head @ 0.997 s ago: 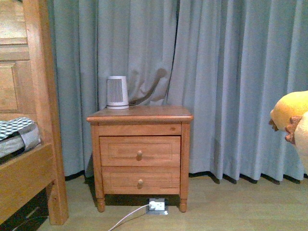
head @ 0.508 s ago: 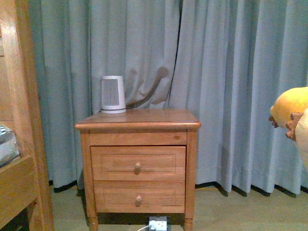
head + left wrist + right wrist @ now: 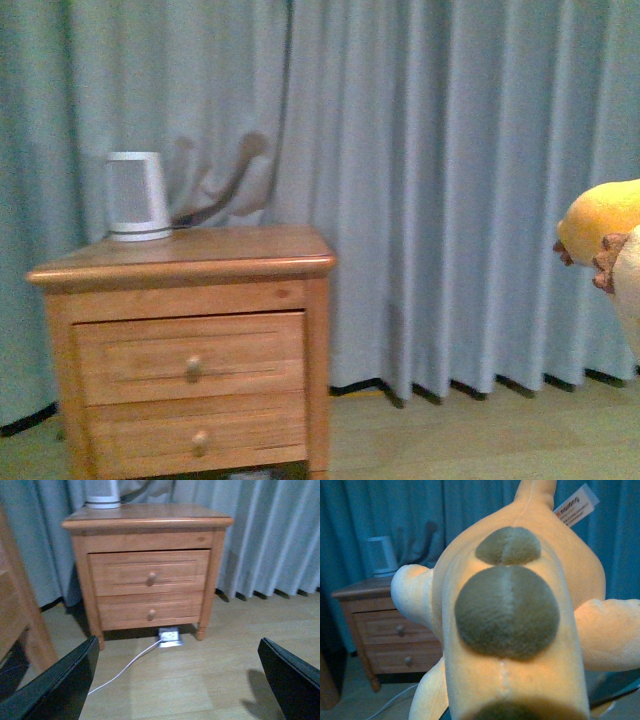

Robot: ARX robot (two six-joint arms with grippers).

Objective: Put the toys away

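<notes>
The plush toy (image 3: 605, 225) is orange-yellow with a brownish jagged trim and shows at the far right edge of the front view, held up in the air. It fills the right wrist view (image 3: 510, 610), showing a cream belly, two grey-brown round patches and a white label. My right gripper is shut on it, and the toy hides the fingers. My left gripper (image 3: 175, 690) is open above the wooden floor. Its two black fingers (image 3: 55, 685) stand wide apart with nothing between them.
A wooden two-drawer nightstand (image 3: 190, 270) stands against a blue-grey curtain (image 3: 450, 180), with a small white device (image 3: 137, 195) on top. Under it lies a power strip (image 3: 170, 636) with a white cable (image 3: 125, 667) across the floor. A wooden bed frame (image 3: 20, 615) stands beside it.
The front view has swung right and closer: the nightstand slid left in frame and the bed frame left the view. The plush toy stays at the right edge.
</notes>
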